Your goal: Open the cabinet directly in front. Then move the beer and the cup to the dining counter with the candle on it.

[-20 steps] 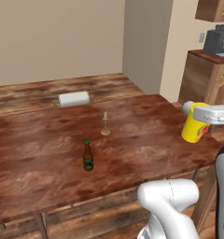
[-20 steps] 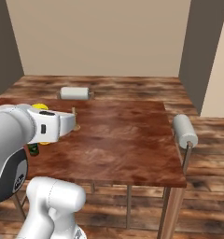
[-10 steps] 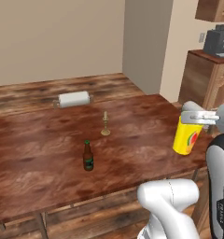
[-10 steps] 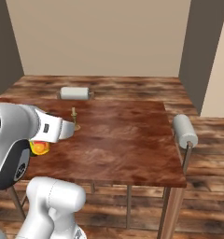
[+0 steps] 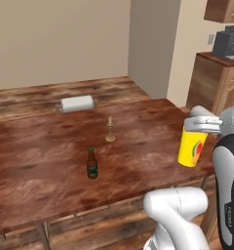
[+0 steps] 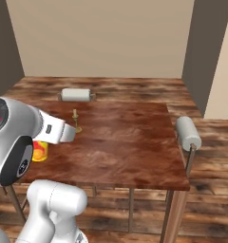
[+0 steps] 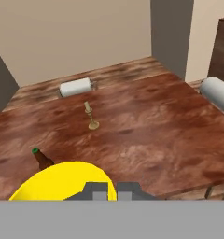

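Observation:
My gripper [image 5: 203, 125] is shut on the rim of the yellow cup [image 5: 192, 146], which hangs upright over the near right corner of the dining counter [image 5: 46, 141]. I cannot tell whether the cup touches the top. In the hand view the cup [image 7: 62, 184] lies just ahead of my gripper [image 7: 113, 190]. The beer [image 5: 92, 163] stands upright mid-counter, and behind it is the candle [image 5: 109, 130]. From the right, the cup [image 6: 39, 152] peeks out under my arm, left of the candle [image 6: 76, 121]. The beer [image 7: 41, 158] and candle [image 7: 89, 115] stand beyond the cup. The cabinet's doors are partly in view.
A pale roll [image 5: 77, 103] lies at the counter's far edge, and another roll [image 6: 188, 133] stands at its right side. A wooden kitchen unit [image 5: 211, 78] with a dark appliance [image 5: 227, 43] stands off to the right. A wide stretch of reddish top [image 6: 130, 142] lies between candle and right edge.
My hand has come down and slightly left with the cup, from above the counter's right edge to just over its near corner. The beer and candle have not moved.

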